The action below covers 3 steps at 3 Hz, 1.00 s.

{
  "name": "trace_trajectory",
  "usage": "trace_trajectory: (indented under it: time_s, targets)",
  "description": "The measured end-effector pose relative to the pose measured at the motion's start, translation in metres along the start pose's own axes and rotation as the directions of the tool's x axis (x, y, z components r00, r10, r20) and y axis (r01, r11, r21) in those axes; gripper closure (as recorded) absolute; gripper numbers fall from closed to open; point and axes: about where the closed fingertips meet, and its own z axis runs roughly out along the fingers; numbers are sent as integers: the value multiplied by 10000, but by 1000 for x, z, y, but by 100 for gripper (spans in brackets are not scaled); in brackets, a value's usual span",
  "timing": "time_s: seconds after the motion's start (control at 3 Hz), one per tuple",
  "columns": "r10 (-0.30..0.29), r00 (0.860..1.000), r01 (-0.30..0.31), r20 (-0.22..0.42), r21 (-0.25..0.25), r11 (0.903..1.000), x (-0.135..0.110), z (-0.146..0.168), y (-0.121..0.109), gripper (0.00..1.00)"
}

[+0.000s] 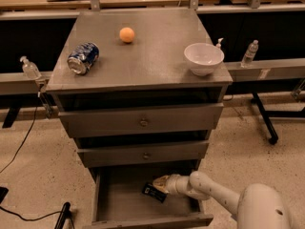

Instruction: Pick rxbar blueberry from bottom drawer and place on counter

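Camera view | gripper (161, 183) low inside open bottom drawer (119, 199), right against snack bar (154, 192) on drawer floor | grip: cannot tell | surface (152, 66) holds can (83, 57), ball (127, 35), bowl (204, 58)

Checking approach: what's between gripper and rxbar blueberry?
Nothing visible; in the camera view the gripper, inside the bottom drawer, is right at the rxbar blueberry.

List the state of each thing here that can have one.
bottom drawer: pulled open.
top drawer: shut.
middle drawer: shut.
rxbar blueberry: lying in the bottom drawer, not yet on the counter.
gripper: inside the bottom drawer, tip at the bar.
soda can: on its side on the counter.
bowl: upright on the counter.
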Motion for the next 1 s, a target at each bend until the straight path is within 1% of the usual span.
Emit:
trace_trajectory:
  time_s: [0.33,0.67,1.0]
  targets:
    - [292,9995,-291,-83,71,9996,14,-4,4,30]
    - [440,9989,-439,-161,39,9990,24,-5,8,8]
    - [558,9979,-560,-325,-75,9984,33,-1,14,0]
